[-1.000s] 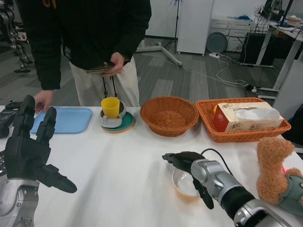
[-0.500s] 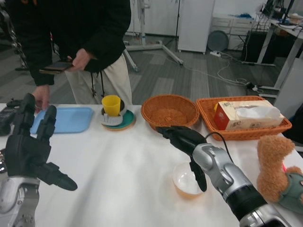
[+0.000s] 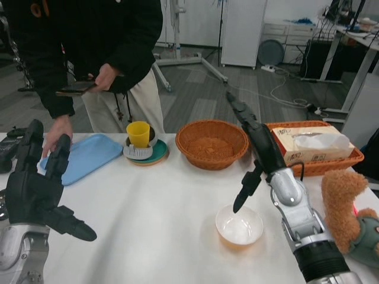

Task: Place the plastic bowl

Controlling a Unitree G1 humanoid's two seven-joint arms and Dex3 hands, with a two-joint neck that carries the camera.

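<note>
Bowl (image 3: 239, 225) sits alone on counter (image 3: 148, 207), lower right. Right hand (image 3: 256, 142) released, fingers spread above it. Left hand (image 3: 37, 189) empty, lower left. I'd lift straight clear, no nudging rim.

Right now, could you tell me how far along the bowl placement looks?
Mostly done: the plastic bowl sits upright on the white table, untouched. The right hand is open above it, fingers apart. The left hand waits open at the left. Only withdrawing the right arm seems left.
</note>
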